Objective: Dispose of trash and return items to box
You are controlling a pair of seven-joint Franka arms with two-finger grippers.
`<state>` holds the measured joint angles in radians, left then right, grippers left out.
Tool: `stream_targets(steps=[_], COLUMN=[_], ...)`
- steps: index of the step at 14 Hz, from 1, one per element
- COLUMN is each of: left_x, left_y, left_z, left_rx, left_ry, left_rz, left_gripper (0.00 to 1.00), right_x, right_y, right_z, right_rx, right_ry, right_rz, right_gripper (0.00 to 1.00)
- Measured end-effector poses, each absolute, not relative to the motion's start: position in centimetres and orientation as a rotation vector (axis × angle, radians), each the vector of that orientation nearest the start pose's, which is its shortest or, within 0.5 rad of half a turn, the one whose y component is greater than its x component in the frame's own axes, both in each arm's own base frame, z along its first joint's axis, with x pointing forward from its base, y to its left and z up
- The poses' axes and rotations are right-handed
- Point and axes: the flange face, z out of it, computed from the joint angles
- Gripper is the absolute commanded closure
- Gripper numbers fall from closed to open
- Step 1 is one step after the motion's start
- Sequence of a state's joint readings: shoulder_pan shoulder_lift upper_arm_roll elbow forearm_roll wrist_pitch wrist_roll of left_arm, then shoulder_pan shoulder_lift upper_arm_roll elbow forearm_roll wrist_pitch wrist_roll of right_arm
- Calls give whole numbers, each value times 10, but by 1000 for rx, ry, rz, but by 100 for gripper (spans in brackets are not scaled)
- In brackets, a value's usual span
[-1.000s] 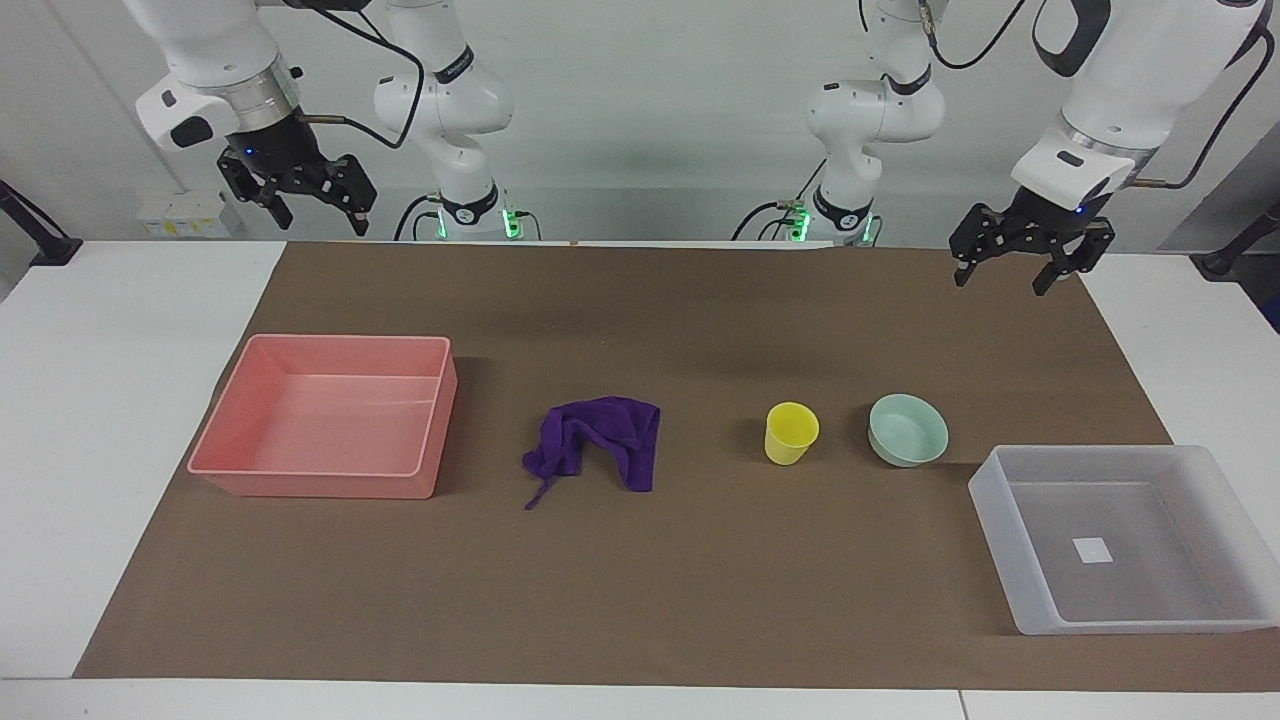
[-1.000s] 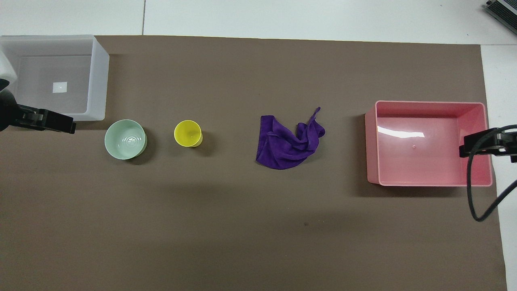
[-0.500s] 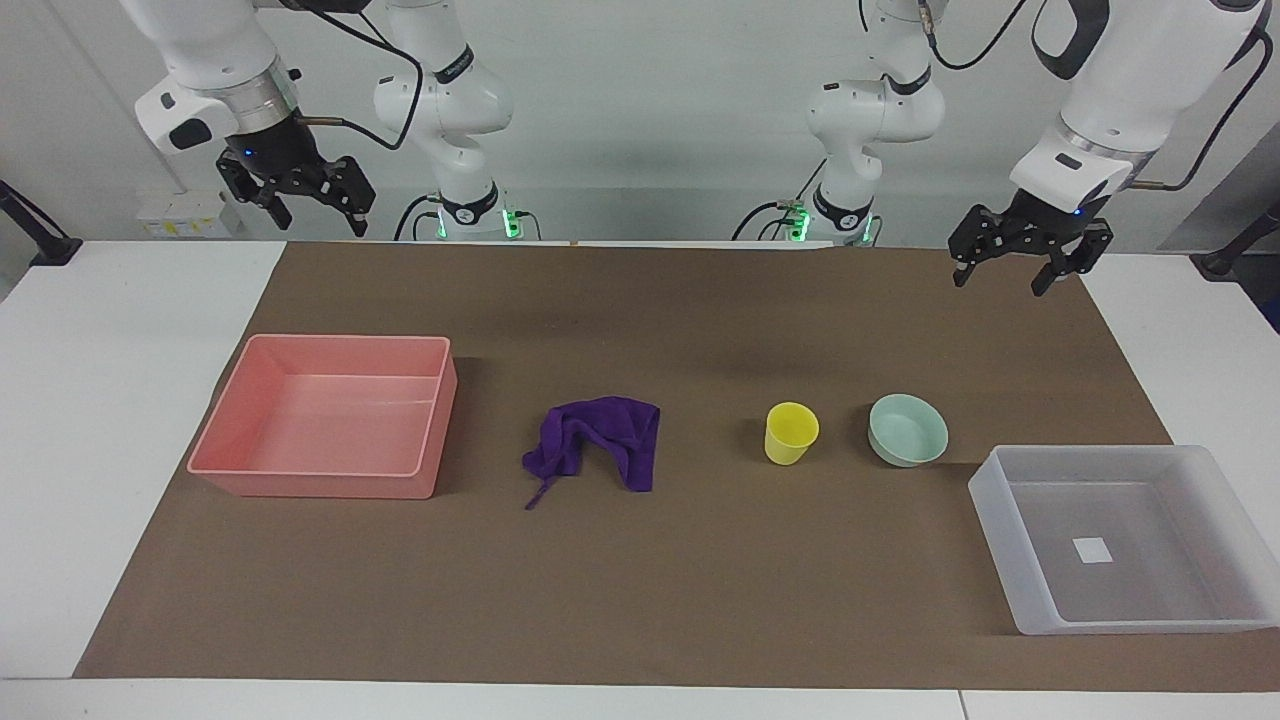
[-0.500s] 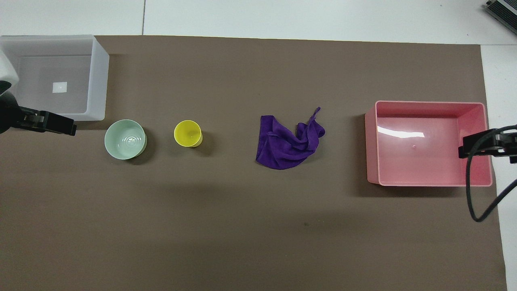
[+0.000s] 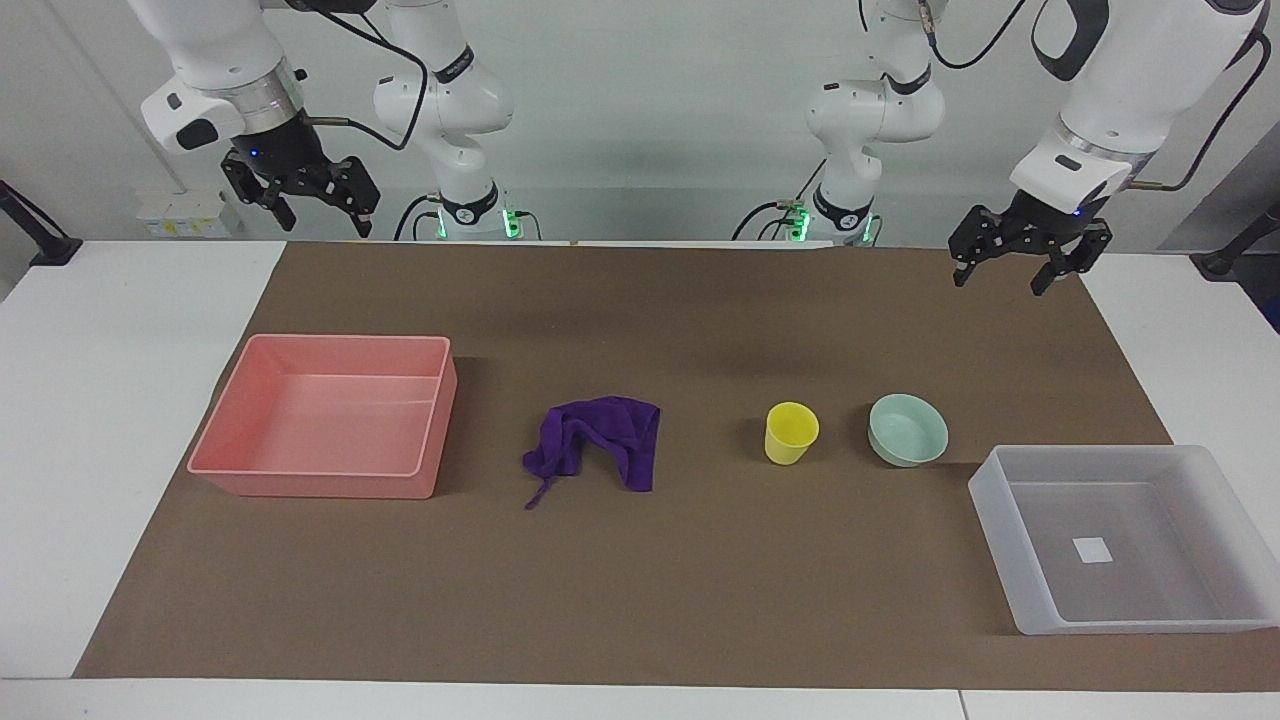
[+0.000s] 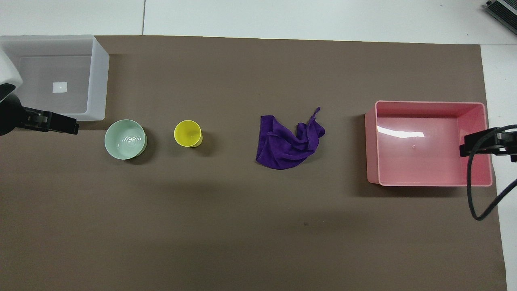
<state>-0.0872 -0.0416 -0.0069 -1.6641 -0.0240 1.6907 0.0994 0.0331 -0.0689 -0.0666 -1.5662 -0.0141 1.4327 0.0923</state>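
The purple rag (image 5: pixel 600 440) (image 6: pixel 286 143) lies crumpled on the brown mat between the pink bin and the yellow cup (image 5: pixel 791 432) (image 6: pixel 188 133). The mint-green bowl (image 5: pixel 907 428) (image 6: pixel 125 138) stands beside the cup, toward the left arm's end. The translucent box (image 5: pixel 1005 540) (image 6: pixel 99 81) is empty apart from its white sticker. It sits at the left arm's end, farther from the robots than the bowl. My right gripper (image 5: pixel 322 218) hangs open and empty over the pink bin's edge at the right arm's end. My left gripper (image 5: pixel 1000 282) hangs open and empty near the translucent box and the bowl at the left arm's end.
An empty pink bin (image 5: pixel 330 485) (image 6: pixel 428 104) stands at the right arm's end, in line with the rag. The brown mat (image 5: pixel 640 600) covers most of the white table. A black cable (image 6: pixel 472 194) hangs from the right arm beside the pink bin.
Both grippers have shifted only slightly in the air. The rag, cup, bowl and bins have not moved.
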Motion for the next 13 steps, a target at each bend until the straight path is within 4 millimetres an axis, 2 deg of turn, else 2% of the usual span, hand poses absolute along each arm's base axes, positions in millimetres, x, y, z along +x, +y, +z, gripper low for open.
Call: stream_targets(steps=[7, 13], left_x=[555, 567], left_y=[-37, -28], left_z=[566, 515], left_rx=[-3147, -3146], left_ry=[254, 231], left_rz=[-175, -188], left_gripper=[0, 0], right_x=[513, 512], right_y=[-20, -20], right_z=[637, 630], right_rx=[-3143, -3142], right_ry=[198, 195], right_rz=[147, 46], right_gripper=[0, 0])
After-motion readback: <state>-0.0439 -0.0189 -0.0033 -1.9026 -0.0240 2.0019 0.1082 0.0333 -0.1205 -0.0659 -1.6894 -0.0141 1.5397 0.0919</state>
